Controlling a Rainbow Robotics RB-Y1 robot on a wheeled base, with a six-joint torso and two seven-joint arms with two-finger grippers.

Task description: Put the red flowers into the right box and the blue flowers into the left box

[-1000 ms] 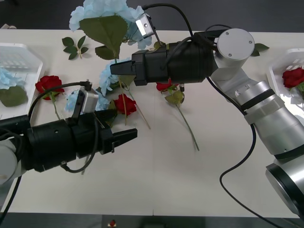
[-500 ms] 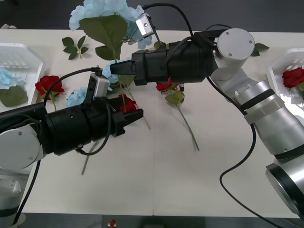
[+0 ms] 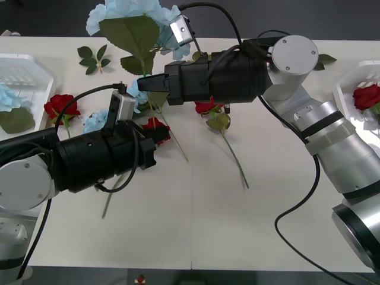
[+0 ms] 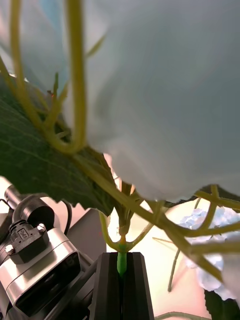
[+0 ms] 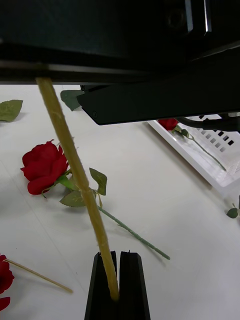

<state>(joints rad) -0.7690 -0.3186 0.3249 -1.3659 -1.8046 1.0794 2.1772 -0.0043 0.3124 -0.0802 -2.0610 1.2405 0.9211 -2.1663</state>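
My right gripper (image 3: 147,82) is shut on a blue flower (image 3: 133,13) and holds it high over the table's far left; in its wrist view the black fingers (image 4: 121,285) pinch the base of the stem under the pale petals (image 4: 165,90). The flower's long tan stem (image 3: 175,142) hangs down, and my left gripper (image 3: 161,136) is shut on it, seen close up with the stem (image 5: 80,180) between its fingers. Loose red flowers (image 3: 61,105) (image 3: 208,107) (image 3: 155,124) and blue flowers (image 3: 95,122) lie on the table. The left box (image 3: 27,74) holds a blue flower, the right box (image 3: 350,89) a red one (image 3: 366,96).
Green leaf sprigs lie at the far left (image 3: 92,57) and far right (image 3: 325,59). A red rose (image 5: 44,167) with a green stem lies just beyond my left gripper. The two grippers are close together above the table, left of its middle.
My left arm moved away from the table's near side toward the hanging tan stem and shut on it. The right arm held the blue flower in place.
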